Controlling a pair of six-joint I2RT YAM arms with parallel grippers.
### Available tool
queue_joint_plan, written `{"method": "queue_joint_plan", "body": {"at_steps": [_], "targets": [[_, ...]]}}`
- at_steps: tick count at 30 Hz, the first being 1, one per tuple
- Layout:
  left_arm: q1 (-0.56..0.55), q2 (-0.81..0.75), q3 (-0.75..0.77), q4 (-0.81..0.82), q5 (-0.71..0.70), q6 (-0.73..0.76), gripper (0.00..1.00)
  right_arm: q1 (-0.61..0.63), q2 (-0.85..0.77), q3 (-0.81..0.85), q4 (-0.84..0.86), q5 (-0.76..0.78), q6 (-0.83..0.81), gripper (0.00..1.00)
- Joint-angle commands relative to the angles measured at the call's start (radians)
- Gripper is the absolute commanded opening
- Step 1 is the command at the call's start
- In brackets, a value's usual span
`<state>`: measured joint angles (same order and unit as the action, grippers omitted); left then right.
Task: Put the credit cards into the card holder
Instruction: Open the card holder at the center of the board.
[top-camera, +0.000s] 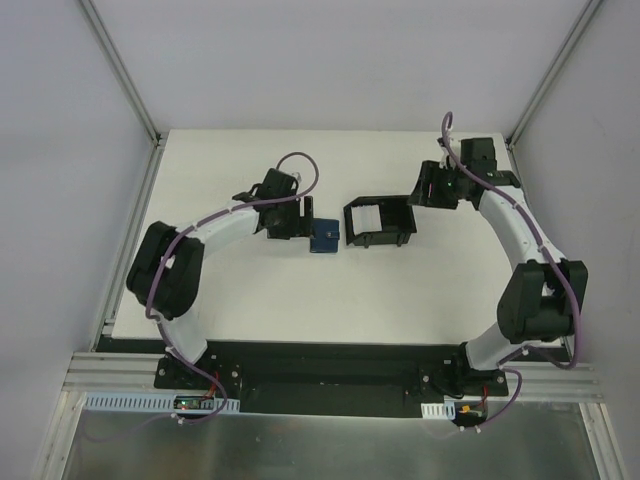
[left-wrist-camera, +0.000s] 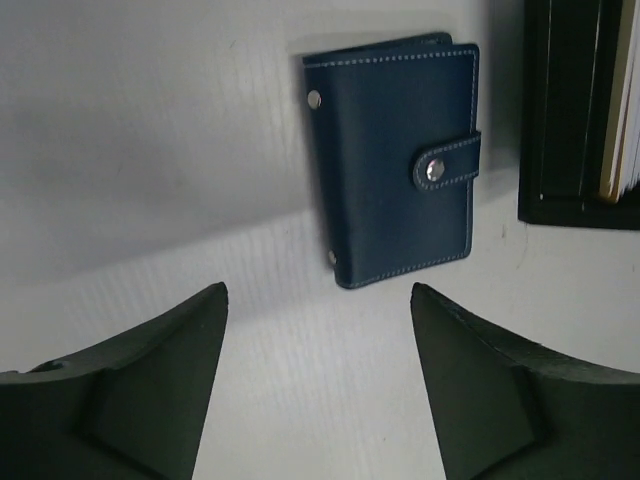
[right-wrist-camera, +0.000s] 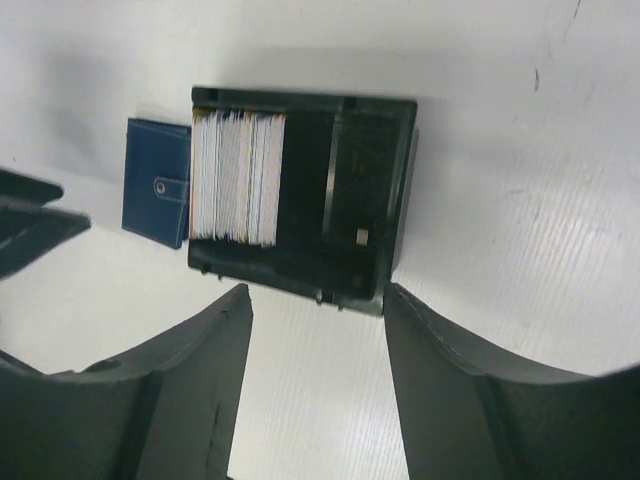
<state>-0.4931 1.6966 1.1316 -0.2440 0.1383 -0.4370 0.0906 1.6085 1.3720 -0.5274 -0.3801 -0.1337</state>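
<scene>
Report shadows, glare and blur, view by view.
Top external: even, soft light. Left wrist: dark blue snap-closed wallet sharp, broad soft shadow on the white table. Right wrist: white cards in the black plastic box washed out.

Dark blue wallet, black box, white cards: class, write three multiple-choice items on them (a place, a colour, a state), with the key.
1. Where are the thin white cards? A in the black open-topped plastic box; B flat on the table; C inside the wallet.
2. What colour is the small stitched folding wallet? A red; B dark blue; C green.
3. What state is that wallet in? A spread open; B closed, strap snapped; C gripped by a tool.
Key: 1 A, they stand on edge in the box; 2 B, both wrist views show blue; 3 B, strap snapped down, left tool and right tool open, apart from it.
</scene>
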Motion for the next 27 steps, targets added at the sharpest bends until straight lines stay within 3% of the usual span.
{"method": "queue_joint_plan", "body": {"at_steps": [1,6,11,17,20,27], "targets": [[0.01,0.138,0.127,0.028,0.095,-0.039,0.68,-0.006,-0.146,-0.103,0.024,-0.019,0.026,0.58],[0.007,0.222,0.192,0.028,0.13,-0.051,0.61,-0.009,-0.255,-0.189,0.033,-0.026,0.032,0.58],[0.002,0.245,0.168,0.025,0.119,-0.063,0.49,-0.012,-0.329,-0.228,0.033,-0.026,0.04,0.58],[-0.039,0.265,0.154,0.018,0.1,-0.045,0.44,-0.014,-0.381,-0.263,0.04,-0.031,0.043,0.58],[-0.059,0.264,0.149,0.015,0.089,-0.034,0.2,-0.014,-0.395,-0.29,0.046,-0.046,0.046,0.58],[-0.07,0.215,0.088,-0.006,0.08,-0.013,0.06,-0.012,-0.441,-0.379,0.076,-0.109,0.078,0.58]]}}
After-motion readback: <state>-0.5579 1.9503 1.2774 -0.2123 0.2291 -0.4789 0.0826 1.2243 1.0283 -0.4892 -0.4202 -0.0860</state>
